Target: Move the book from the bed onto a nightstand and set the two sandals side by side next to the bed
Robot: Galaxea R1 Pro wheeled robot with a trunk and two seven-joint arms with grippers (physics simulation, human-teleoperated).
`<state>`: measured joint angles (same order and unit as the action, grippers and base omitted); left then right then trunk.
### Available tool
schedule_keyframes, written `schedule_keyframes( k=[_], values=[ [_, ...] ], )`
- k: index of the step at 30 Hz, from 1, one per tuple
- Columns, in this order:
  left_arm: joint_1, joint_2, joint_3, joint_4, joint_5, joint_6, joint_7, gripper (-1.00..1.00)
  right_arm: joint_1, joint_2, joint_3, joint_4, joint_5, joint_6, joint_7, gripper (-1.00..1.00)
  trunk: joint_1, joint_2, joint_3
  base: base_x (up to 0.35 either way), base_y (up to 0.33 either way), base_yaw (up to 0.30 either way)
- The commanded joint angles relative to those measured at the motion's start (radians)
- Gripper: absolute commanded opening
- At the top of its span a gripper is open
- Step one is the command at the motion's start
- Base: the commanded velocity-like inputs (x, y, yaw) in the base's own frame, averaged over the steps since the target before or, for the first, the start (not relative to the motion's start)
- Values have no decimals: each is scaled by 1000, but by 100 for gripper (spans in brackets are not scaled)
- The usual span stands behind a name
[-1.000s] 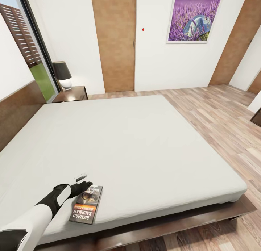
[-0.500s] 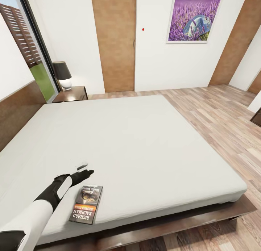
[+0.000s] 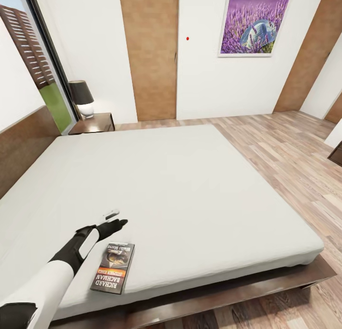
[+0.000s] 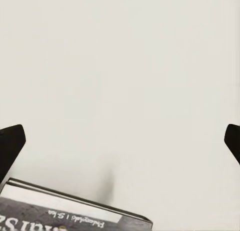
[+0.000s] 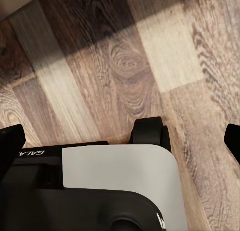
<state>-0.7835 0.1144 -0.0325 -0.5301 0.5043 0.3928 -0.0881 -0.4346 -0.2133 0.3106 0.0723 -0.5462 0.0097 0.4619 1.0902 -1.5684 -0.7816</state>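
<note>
We see the thin, flat book (image 3: 113,267) near the smooth bed's (image 3: 190,186) front edge. Our left gripper (image 3: 115,218) hovers spread just beyond it. The right gripper's (image 5: 120,141) fingers are wide apart over wood-grain planks (image 5: 150,56).

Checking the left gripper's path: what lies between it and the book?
Nothing: in the head view only bare mattress separates the left gripper from the book.

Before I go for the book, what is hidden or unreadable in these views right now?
- Dark paperback book with orange band: in the left wrist view just its top edge shows, the frame edge cutting off the rest.
- Left claw: head view too small to judge the finger gap; the wrist view shows the black fingertips wide apart.
- Small dark reddish-brown nightstand: the off-white mattress hides its lower part.
</note>
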Motion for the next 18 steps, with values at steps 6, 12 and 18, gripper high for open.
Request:
schedule_keyframes(
  k=[6,12,18],
  values=[
    [0,-5,-4,2,4,5,0,100,-1,0,7,3,-11,1,6,100,0,0,-1,0,0,0],
    [0,-6,-5,2,4,6,1,100,-1,0,7,3,-11,1,6,100,0,0,-1,0,0,0],
    [0,-12,-6,2,4,6,1,100,-1,0,7,3,-12,1,6,100,0,0,-1,0,0,0]
  ],
)
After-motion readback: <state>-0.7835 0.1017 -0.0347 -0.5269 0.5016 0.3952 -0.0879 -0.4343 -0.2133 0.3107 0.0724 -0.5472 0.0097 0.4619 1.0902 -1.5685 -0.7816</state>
